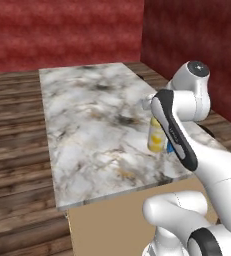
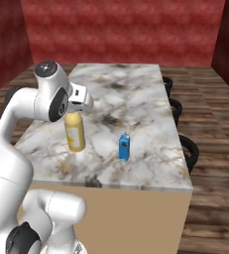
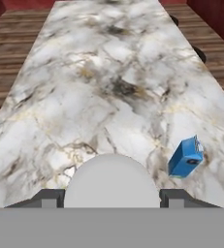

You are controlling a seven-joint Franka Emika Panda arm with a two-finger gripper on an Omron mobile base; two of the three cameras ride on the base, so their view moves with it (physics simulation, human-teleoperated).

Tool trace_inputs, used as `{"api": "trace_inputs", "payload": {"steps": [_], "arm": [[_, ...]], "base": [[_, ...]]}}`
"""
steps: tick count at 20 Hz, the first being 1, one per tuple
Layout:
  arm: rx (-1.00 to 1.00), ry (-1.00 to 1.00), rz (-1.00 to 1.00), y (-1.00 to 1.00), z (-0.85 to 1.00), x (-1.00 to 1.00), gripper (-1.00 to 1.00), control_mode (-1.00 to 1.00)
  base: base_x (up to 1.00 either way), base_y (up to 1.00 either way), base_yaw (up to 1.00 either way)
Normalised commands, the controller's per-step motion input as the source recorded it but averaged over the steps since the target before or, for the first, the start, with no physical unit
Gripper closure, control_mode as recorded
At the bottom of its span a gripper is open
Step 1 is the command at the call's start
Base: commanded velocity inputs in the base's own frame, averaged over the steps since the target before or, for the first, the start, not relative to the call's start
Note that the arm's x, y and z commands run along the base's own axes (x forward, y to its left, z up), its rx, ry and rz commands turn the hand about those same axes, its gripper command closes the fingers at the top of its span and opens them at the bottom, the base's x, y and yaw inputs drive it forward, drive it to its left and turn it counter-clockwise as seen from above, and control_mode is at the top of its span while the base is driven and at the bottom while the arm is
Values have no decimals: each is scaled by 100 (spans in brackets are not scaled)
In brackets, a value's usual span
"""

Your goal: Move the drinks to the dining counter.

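Observation:
My gripper [image 2: 73, 115] is shut on the neck of the yellow bottle [image 2: 75, 132], which hangs upright over the near left part of the dining counter [image 2: 136, 99]. Whether its base touches the marble I cannot tell. In the hand view the bottle's white cap [image 3: 112, 180] sits between my gripper's [image 3: 112, 196] two dark fingertips [image 3: 48, 197]. The slim blue carton [image 2: 124, 147] stands upright on the marble just right of the bottle, also seen as the blue carton [image 3: 185, 158] ahead and right of the hand. In the left base view my gripper covers the top of the yellow bottle [image 1: 155, 139].
Dark round stools [image 2: 190, 152] line the counter's right side. Wooden floor runs around the island, and red walls close off the back. Most of the marble top [image 1: 87, 125] beyond the two drinks is bare.

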Motion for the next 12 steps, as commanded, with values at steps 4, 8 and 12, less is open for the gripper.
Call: {"api": "trace_inputs", "payload": {"steps": [4, 8, 12], "arm": [[0, 0, 0, -1, 0, 27, 100, -100], [0, 0, 0, 0, -1, 48, 100, -100], [0, 0, 0, 0, -1, 49, 100, -100]], "base": [[0, 0, 0], [0, 0, 0], [0, 0, 0]]}}
